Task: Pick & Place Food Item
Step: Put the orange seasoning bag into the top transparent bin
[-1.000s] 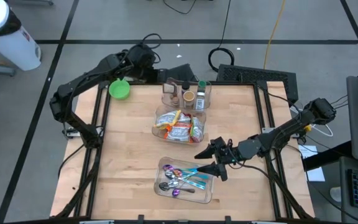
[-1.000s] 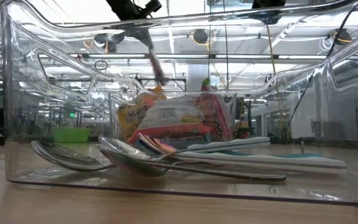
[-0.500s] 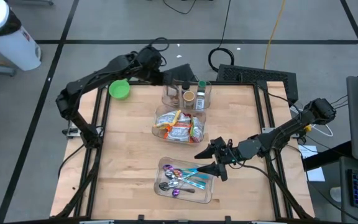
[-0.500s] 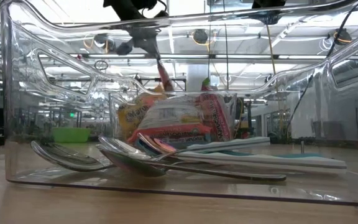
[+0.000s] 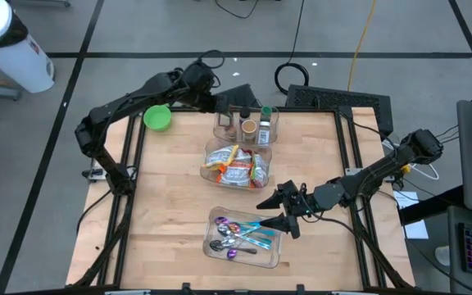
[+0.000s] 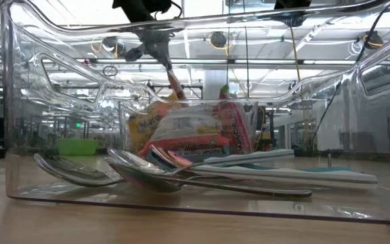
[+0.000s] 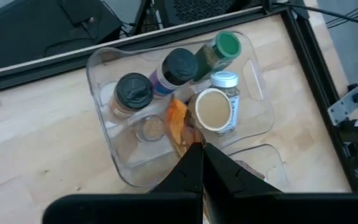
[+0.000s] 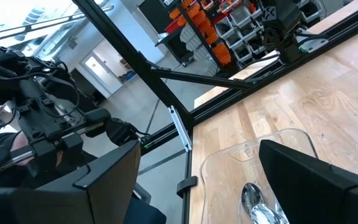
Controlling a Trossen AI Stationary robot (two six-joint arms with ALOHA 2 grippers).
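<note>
Left wrist view shows the left gripper (image 7: 197, 152) pressed together on an orange snack packet (image 7: 177, 124), which hangs just below centre of the frame over the clear spice bin (image 7: 104, 118). Around it in that bin stand a black-lidded jar (image 7: 133, 91), a dark-capped bottle (image 7: 180, 65), a green-capped bottle (image 7: 227, 45) and a tan-lidded jar (image 7: 214, 109).

In the high view the same gripper (image 5: 216, 105) sits at upper centre, over the spice bin (image 5: 245, 123) at the table's far edge. Below it, mid-frame, the snack bin (image 5: 237, 165) holds more wrapped packets; lower still the cutlery bin (image 5: 246, 238) holds spoons. A green bowl (image 5: 157, 118) lies at upper left. The right gripper (image 5: 276, 211) waits spread wide beside the cutlery bin, right of centre, holding nothing.

The packet looks light, thin and floppy, a film wrapper that likely crinkles and slides between smooth fingers. The pinch is at one end, so the rest dangles and may swing. A hold nearer the middle, across the flat faces, would probably carry it more surely; squeezing hard risks crushing what is inside. Whether the packet touches the jars cannot be told.
</note>
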